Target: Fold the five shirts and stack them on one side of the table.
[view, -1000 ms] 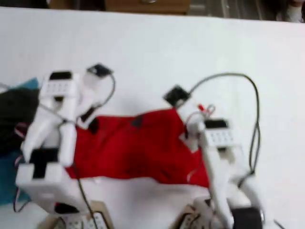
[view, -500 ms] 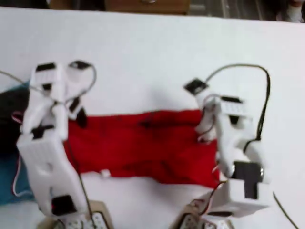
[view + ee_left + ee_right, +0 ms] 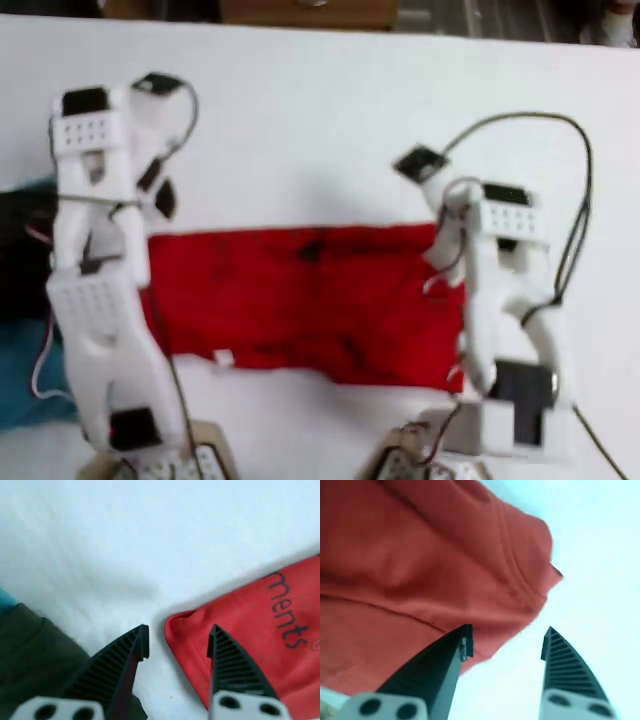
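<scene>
Both arms swung outward; the folded red cotton shirt [image 3: 310, 300] now lies stretched as one long flat band on the white tabletop [image 3: 330, 110]. Left fingers [image 3: 120, 665] apart, one shirt corner between them. Right fingers [image 3: 435, 670] apart over the opposite corner. Tabletop continues beyond both fingertips. One dark shirt [image 3: 25, 250] and one teal cloth [image 3: 20, 370] lie outboard of the left fingers.

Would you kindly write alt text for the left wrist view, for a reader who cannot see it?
The left hand, open, hovers with its black ridged fingers either side of the corner of a red fabric shirt on the white table. A dark crumpled garment lies nearby.
</scene>
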You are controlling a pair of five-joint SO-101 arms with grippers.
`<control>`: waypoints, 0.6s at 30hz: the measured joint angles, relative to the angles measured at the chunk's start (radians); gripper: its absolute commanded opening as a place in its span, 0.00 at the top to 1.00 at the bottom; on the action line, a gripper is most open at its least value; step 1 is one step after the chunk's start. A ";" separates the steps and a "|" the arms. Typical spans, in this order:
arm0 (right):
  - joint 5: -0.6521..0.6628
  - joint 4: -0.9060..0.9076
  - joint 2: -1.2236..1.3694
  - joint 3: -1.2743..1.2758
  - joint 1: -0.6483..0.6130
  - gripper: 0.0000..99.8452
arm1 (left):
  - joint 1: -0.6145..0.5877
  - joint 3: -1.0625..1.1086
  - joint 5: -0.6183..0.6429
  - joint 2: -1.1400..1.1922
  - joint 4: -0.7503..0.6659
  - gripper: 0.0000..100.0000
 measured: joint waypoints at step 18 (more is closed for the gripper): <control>0.141 -0.117 -0.571 0.755 -0.026 0.77 | 0.117 0.993 -0.101 -0.620 -0.132 0.79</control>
